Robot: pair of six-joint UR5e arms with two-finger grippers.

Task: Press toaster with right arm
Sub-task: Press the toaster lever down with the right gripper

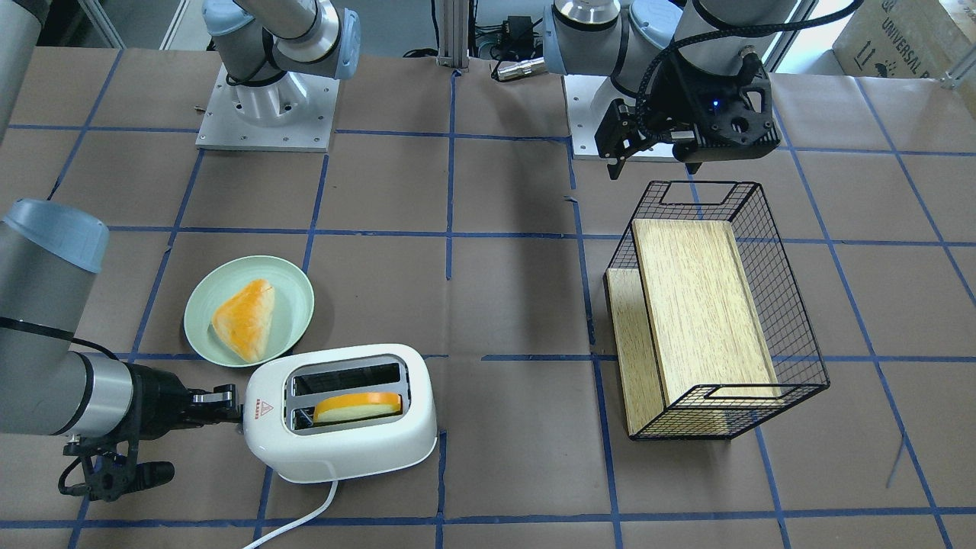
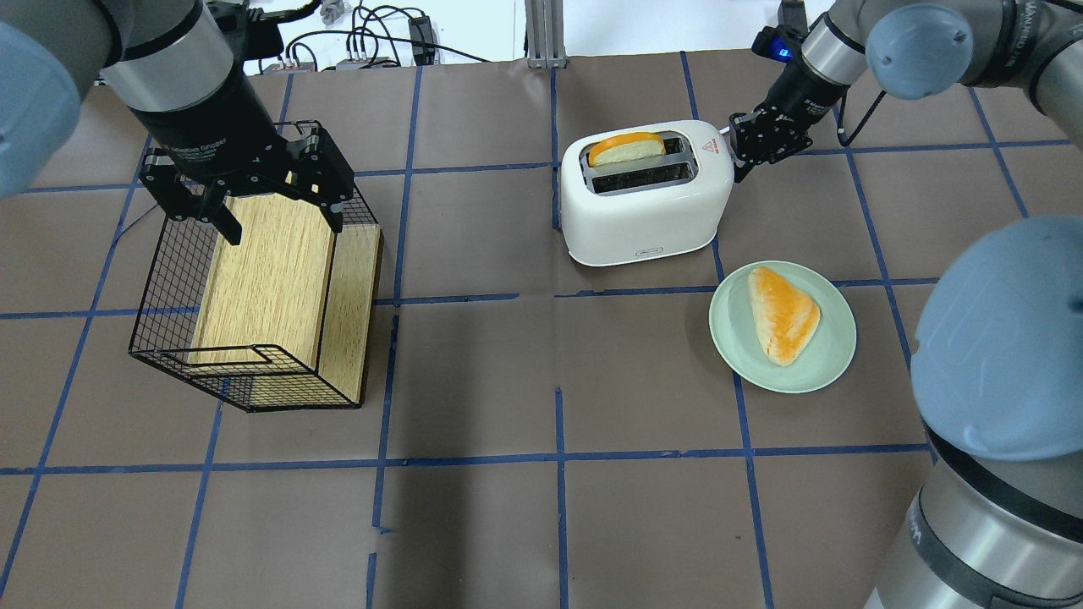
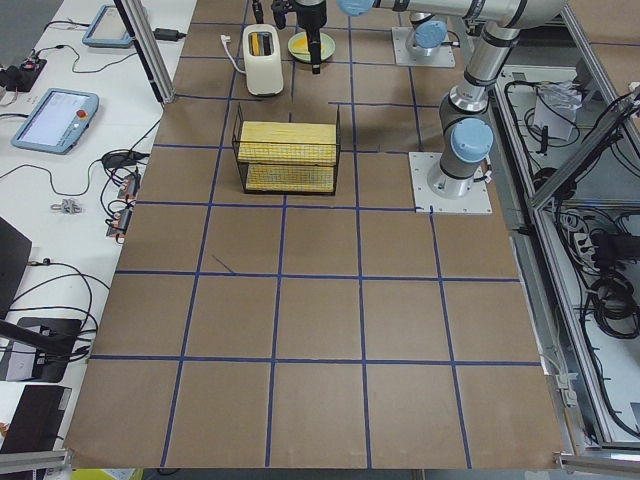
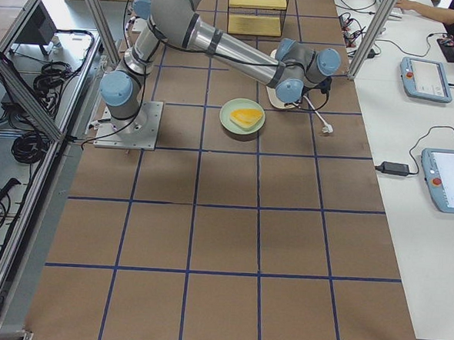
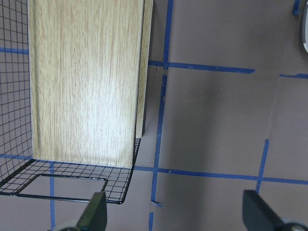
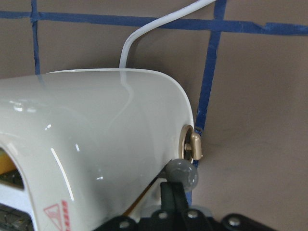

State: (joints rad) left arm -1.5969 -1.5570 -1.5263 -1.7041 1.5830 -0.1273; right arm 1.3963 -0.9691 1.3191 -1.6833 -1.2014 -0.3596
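The white toaster (image 1: 343,450) stands near the table's far edge, with an orange-crusted bread slice (image 1: 358,406) in one slot. It also shows in the overhead view (image 2: 643,220) and the right wrist view (image 6: 96,125). My right gripper (image 1: 227,405) is shut, and its tips are at the toaster's lever end. In the right wrist view the shut fingers (image 6: 168,195) touch the clear lever knob (image 6: 183,174). My left gripper (image 2: 254,203) is open and empty, hovering over the black wire basket (image 2: 161,338).
A green plate (image 1: 293,286) with a wedge of bread (image 1: 244,319) sits beside the toaster. The wire basket (image 1: 801,358) lies tilted with a wooden board (image 1: 701,305) in it. The toaster's white cord (image 1: 305,518) lies on the table.
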